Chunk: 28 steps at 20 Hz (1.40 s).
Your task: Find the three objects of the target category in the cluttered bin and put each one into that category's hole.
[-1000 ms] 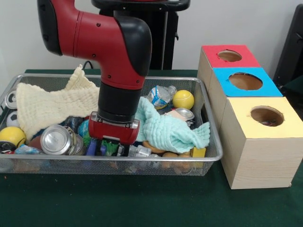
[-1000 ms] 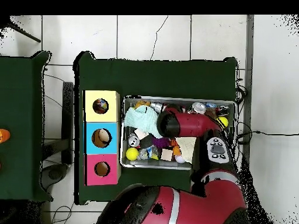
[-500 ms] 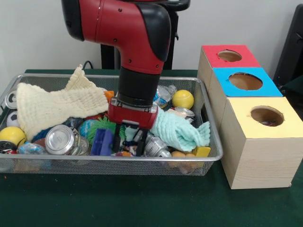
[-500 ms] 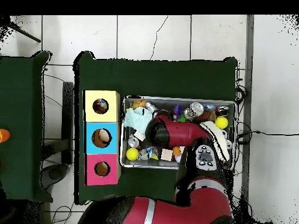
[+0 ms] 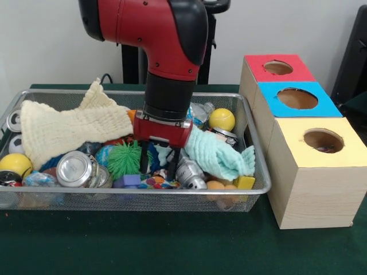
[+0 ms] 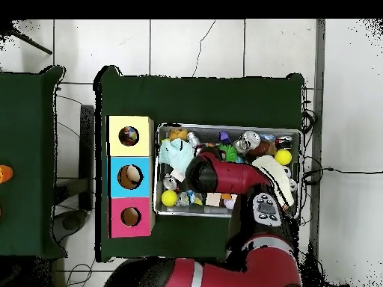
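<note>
Gripper [image 5: 158,165] now raised, fingers spread over polka-dot cloth [image 5: 153,182] in bin [image 5: 252,192].

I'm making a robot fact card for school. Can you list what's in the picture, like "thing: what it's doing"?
gripper: down in the bin, open
bin: wire mesh, full of clutter
mint-green cloth: draped beside the gripper
cream cloth: spread over the bin's other end
green spiky ball: next to the gripper
yellow-faced cube: beside the bin, round hole on top
</note>
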Each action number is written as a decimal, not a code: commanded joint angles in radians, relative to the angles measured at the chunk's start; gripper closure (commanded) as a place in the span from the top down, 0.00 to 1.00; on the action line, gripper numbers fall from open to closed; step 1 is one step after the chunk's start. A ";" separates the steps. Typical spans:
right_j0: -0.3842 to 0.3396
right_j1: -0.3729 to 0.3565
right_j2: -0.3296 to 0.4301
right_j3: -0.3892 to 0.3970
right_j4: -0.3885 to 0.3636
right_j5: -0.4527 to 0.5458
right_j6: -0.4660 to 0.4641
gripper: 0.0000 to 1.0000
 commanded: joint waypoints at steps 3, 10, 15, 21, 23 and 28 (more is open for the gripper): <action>-0.080 0.111 0.133 0.093 -0.003 0.062 0.095 1.00; -0.116 0.158 0.157 0.050 -0.015 0.030 0.090 1.00; -0.074 0.159 0.104 0.060 0.009 -0.027 0.153 1.00; -0.036 0.155 0.067 0.064 0.035 -0.043 0.173 1.00; -0.029 0.154 0.058 0.064 0.040 -0.043 0.172 1.00; -0.017 0.160 0.045 0.063 0.048 -0.052 0.168 0.00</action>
